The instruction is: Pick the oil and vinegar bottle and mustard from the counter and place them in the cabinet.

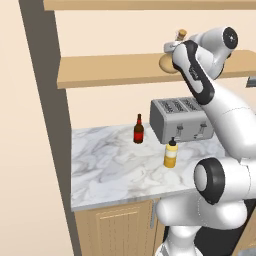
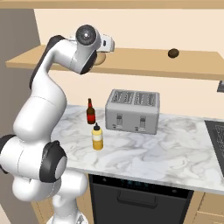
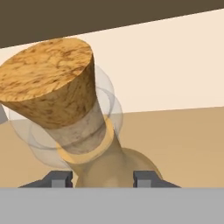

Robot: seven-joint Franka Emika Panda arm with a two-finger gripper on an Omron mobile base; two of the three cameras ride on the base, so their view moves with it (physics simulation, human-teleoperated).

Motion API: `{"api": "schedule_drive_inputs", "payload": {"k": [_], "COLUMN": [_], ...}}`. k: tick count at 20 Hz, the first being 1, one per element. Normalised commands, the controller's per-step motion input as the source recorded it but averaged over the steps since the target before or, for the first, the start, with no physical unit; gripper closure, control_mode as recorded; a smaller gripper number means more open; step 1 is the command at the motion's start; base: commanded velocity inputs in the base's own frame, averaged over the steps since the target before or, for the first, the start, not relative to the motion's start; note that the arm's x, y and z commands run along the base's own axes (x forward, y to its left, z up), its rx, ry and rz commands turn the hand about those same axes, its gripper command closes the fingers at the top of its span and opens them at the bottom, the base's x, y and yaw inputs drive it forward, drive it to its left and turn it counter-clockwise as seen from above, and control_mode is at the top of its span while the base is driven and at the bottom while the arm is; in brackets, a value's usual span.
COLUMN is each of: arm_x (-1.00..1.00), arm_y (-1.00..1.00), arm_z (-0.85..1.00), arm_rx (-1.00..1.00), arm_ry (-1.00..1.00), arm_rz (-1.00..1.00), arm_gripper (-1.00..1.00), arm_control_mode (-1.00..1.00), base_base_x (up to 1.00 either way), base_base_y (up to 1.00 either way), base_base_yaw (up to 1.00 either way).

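The oil and vinegar bottle [image 3: 116, 168], a tan flask with a cork stopper [image 3: 48, 83], fills the hand view, tilted, with my gripper [image 3: 103, 179] shut on it and a dark fingertip on each side of its body. From the base views the gripper [image 1: 172, 48] holds the bottle's belly [image 1: 168, 64] [image 2: 100, 58] low over the cabinet's middle shelf [image 1: 110, 71] [image 2: 144, 61]; I cannot tell whether it touches the board. The yellow mustard [image 1: 170, 154] [image 2: 97, 137] stands upright on the marble counter [image 1: 110, 167] [image 2: 175, 153], in front of the toaster.
A small dark red bottle [image 1: 138, 129] [image 2: 90, 112] stands behind the mustard. A silver toaster [image 1: 180, 119] [image 2: 132, 111] sits at the back of the counter. A small brown round object [image 2: 173, 53] lies further right on the shelf. A dark upright panel [image 1: 47, 100] bounds the cabinet's left.
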Motion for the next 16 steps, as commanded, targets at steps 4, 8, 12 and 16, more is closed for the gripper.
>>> {"api": "schedule_drive_inputs", "payload": {"k": [4,8,12,16], "arm_x": [0.19,0.31,0.31,0.22], "arm_y": [0.0,0.0,0.0,0.05], "arm_z": [-0.27,-0.33,-0.35,-0.24], "arm_rx": [0.0,0.0,0.0,0.0], "arm_ry": [0.03,0.03,0.04,0.04], "arm_rz": [0.0,0.0,0.0,0.0], "arm_gripper": [1.0,1.0,1.0,1.0], "arm_control_mode": [-1.0,-1.0,-1.0,-1.0], "base_base_x": [0.0,0.0,0.0,0.0], "base_base_y": [0.0,0.0,0.0,0.0], "base_base_yaw": [0.0,0.0,0.0,0.0]}}
